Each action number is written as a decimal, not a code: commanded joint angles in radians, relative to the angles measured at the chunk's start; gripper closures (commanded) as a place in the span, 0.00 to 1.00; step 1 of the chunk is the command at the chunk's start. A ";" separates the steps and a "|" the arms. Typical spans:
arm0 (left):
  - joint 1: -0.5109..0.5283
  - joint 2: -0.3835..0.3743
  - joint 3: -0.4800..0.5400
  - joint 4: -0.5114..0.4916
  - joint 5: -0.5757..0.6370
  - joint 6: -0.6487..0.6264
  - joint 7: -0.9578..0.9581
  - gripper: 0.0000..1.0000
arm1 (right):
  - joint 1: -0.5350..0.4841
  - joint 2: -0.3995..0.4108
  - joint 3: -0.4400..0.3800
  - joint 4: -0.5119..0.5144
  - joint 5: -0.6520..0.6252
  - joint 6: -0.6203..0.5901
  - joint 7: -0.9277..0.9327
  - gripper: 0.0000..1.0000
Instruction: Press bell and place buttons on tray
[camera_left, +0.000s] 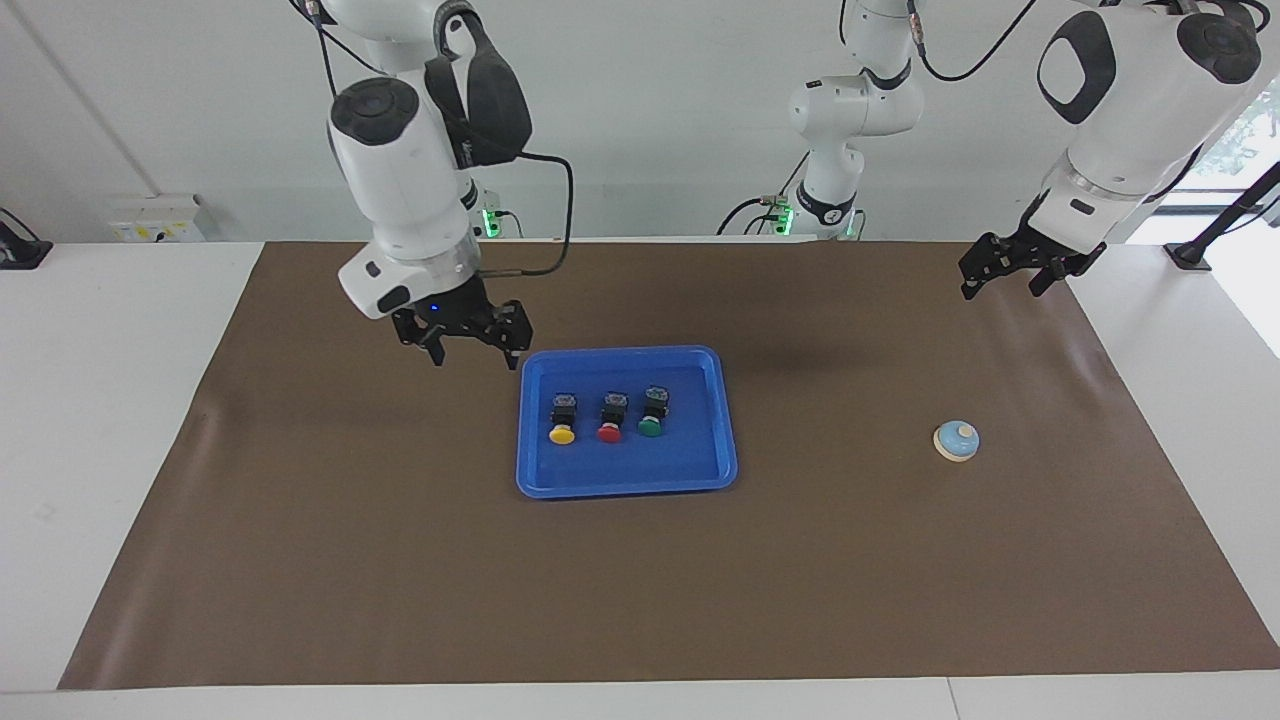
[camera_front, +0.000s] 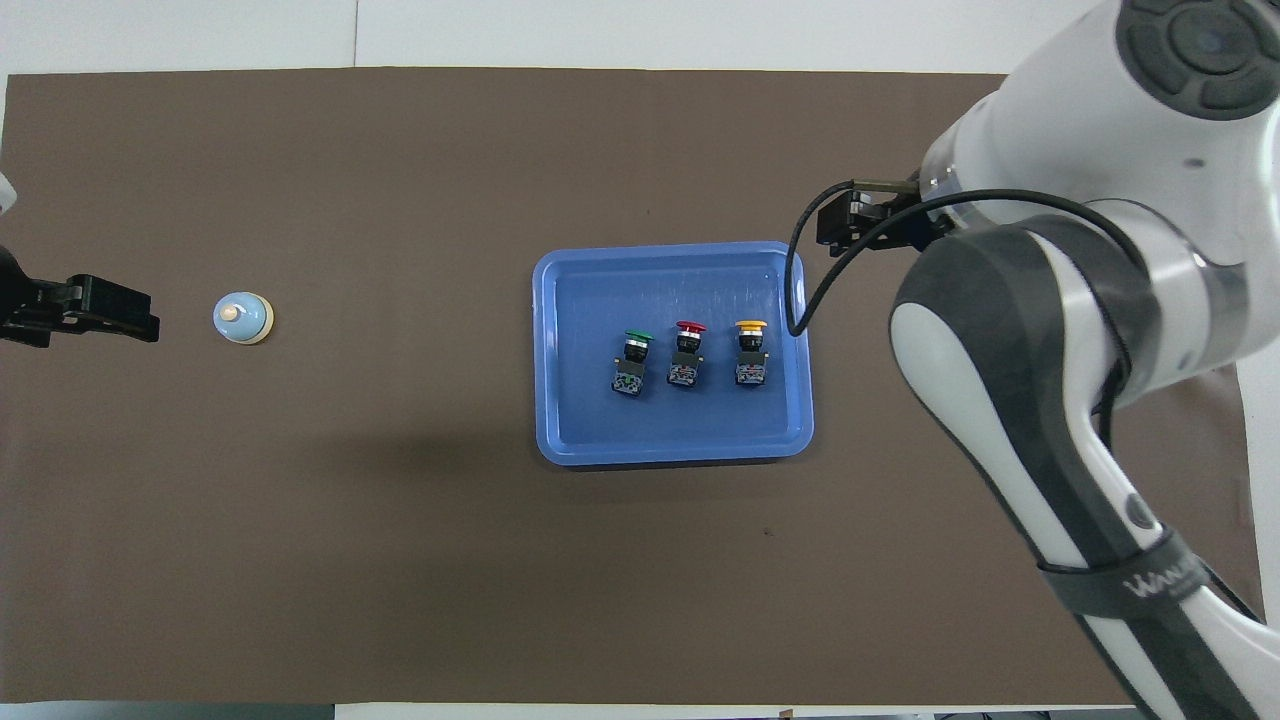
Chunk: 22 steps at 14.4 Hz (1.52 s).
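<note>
A brown mat (camera_left: 400, 560) covers the white table (camera_left: 100, 400); plain white wall (camera_left: 650, 120), perhaps a window (camera_left: 1240, 130).

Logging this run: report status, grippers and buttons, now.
Right gripper open, empty, raised over the mat beside the tray. Left gripper open, waiting, raised over the mat's edge. Yellow, red, green buttons on tray. Bell unobstructed.
</note>
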 joint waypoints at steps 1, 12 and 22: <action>0.001 -0.021 0.002 -0.017 -0.001 -0.002 0.003 0.00 | -0.092 -0.080 0.017 -0.028 -0.010 -0.062 -0.147 0.00; 0.001 -0.021 0.002 -0.017 -0.001 -0.002 0.003 0.00 | -0.251 -0.191 0.017 -0.181 -0.008 -0.062 -0.359 0.00; 0.041 0.016 0.004 -0.101 0.003 0.192 -0.071 1.00 | -0.275 -0.188 0.017 -0.184 -0.007 -0.074 -0.352 0.00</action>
